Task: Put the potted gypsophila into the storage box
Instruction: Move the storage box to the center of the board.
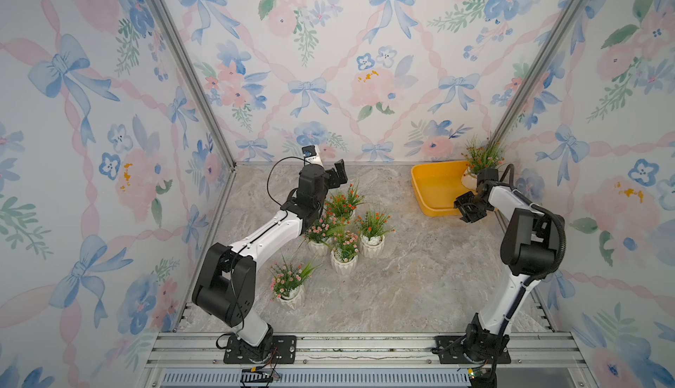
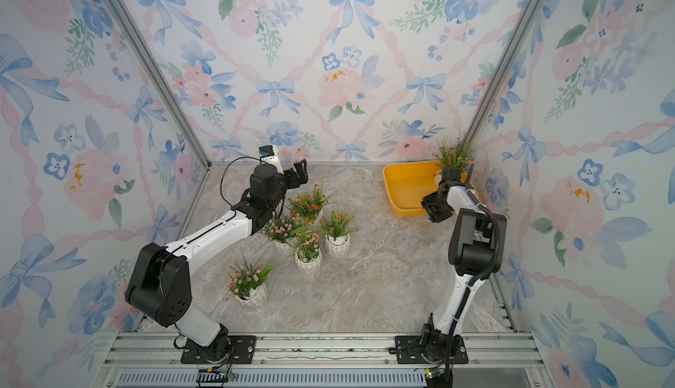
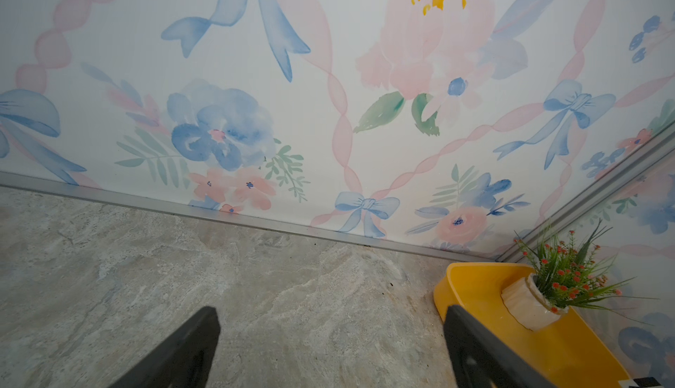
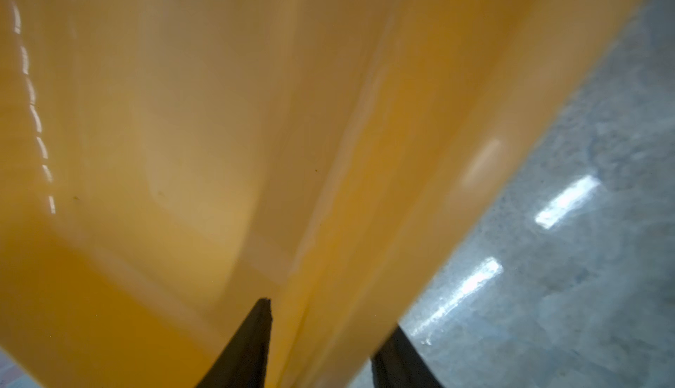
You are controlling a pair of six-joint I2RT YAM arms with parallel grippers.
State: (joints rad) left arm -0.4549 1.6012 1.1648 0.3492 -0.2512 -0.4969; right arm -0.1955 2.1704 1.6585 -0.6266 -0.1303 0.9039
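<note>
Only the right wrist view settles where the right hand (image 4: pixel 330 315) sits: its dark fingers (image 4: pixel 248 349) straddle a wall of the storage box (image 4: pixel 182 130), one inside, one outside over the bench (image 4: pixel 584 149). Gap middling. Picture blurred, so cannot tell whether they pinch the wall. Both top views give that hand only as a dark lump at the box's near rim.

One potted gypsophila (image 1: pixel 482 156), orange-red, is in the box's far corner. Left wrist view shows its white ribbed pot (image 3: pixel 527 304) standing upright; top views hide most of the pot behind the right arm (image 1: pixel 508 196).

Left hand (image 3: pixel 330 309): spread wide, holding nothing, well apart from the box.

Top views alone show the rest, all outside the box on the bench: a cluster of four (image 1: pixel 341 222), two orange-red and two pink, and a lone pink plant (image 2: pixel 248 280) farther from the box.
</note>
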